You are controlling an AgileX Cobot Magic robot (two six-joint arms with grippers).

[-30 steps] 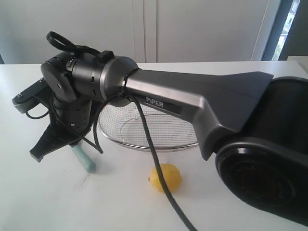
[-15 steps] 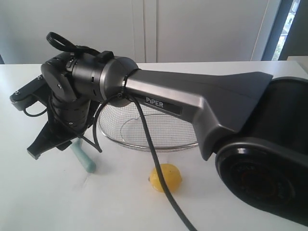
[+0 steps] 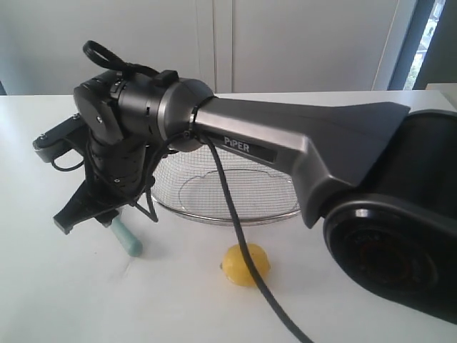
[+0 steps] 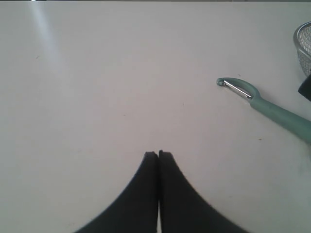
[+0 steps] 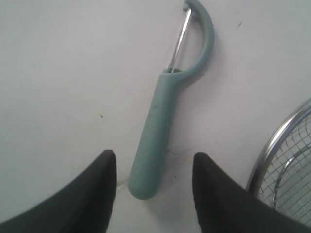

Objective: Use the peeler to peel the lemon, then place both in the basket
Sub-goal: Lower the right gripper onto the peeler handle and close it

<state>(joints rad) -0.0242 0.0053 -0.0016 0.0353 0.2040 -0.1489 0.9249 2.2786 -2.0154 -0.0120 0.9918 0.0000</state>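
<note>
Exterior view, lower left: right gripper (image 3: 91, 213) over peeler (image 3: 128, 241), jaws part open, nothing held. Right wrist view shows teal handle (image 5: 153, 131) lying between jaws. We judge step = pick peeler: drop straight, close mid-handle, keep off blade (image 5: 179, 43). Centre: basket (image 3: 221, 216) just beside peeler, rim may snag a finger. Lower centre: lemon (image 3: 245, 264) on table (image 3: 57, 300), looks unpeeled, cable (image 3: 232, 214) crossing it. Left gripper (image 4: 158, 154) pinched closed, idle, clear of peeler.

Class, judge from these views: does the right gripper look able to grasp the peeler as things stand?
Probably yes: the right gripper is open above the peeler, jaws either side of its handle end, nothing between; the basket sits clear alongside.
</note>
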